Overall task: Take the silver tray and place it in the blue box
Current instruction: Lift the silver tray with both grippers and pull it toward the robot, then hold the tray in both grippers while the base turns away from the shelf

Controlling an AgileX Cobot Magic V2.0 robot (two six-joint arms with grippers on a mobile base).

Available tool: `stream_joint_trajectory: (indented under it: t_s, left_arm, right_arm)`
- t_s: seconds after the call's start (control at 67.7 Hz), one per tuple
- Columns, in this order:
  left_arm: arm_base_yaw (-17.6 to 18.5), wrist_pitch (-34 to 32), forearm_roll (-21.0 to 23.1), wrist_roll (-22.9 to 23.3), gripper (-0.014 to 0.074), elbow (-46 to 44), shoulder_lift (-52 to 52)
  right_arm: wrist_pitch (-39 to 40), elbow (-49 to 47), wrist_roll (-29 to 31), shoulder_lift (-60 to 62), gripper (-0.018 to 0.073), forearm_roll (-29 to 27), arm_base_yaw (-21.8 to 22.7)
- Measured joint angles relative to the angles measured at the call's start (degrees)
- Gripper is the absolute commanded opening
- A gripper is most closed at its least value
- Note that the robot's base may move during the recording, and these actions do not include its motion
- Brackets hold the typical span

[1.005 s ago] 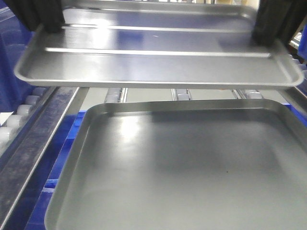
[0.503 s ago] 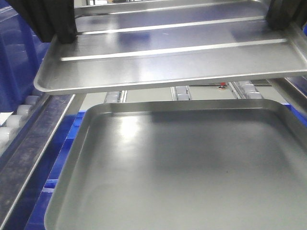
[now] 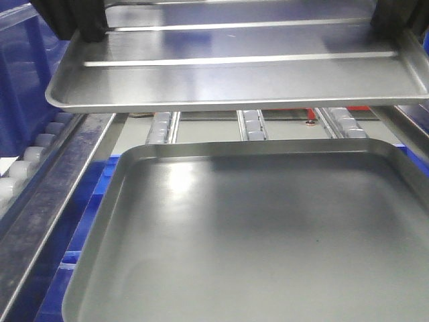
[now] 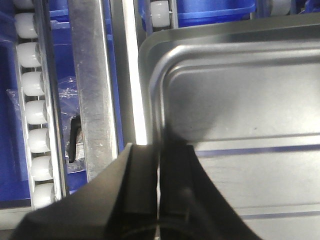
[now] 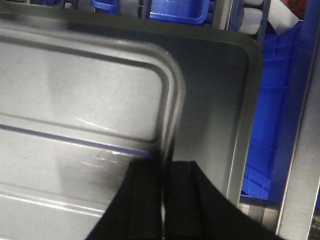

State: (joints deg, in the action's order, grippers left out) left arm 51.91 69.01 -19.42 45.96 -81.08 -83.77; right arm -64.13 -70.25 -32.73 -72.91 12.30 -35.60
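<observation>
The silver tray (image 3: pixel 234 74), shiny with two straight ridge lines, hangs level in the air across the top of the front view. My left gripper (image 3: pixel 80 23) is shut on its left rim, and the left wrist view shows the fingers pinching that lip (image 4: pixel 159 150). My right gripper (image 3: pixel 395 17) is shut on the right rim, its black fingers clamped on the lip (image 5: pixel 164 167). Blue box plastic shows at the far left (image 3: pixel 17 87) and to the right of the trays (image 5: pixel 280 100); its opening is hidden.
A larger, duller grey tray (image 3: pixel 255 235) with a plain base lies directly below the held tray. Blue plastic (image 3: pixel 84 228) shows beneath its left edge. Roller tracks (image 3: pixel 251 124) run behind it. A metal rail (image 3: pixel 60 174) with white rollers (image 4: pixel 37 100) runs along the left.
The silver tray has shifted a little to the right and up. Half a second ago it was tilted with its right side higher; now it is level. Both grippers stay clamped.
</observation>
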Motion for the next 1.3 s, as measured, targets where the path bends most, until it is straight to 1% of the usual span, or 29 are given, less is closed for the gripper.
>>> stream_joint_trajectory:
  t_s: [1.301]
  left_arm:
    - [0.0,0.0,0.0,0.0,-0.0105,0.0,0.0]
  right_arm:
    - [-0.1,0.0,-0.1,0.0,0.0057,0.0,0.0]
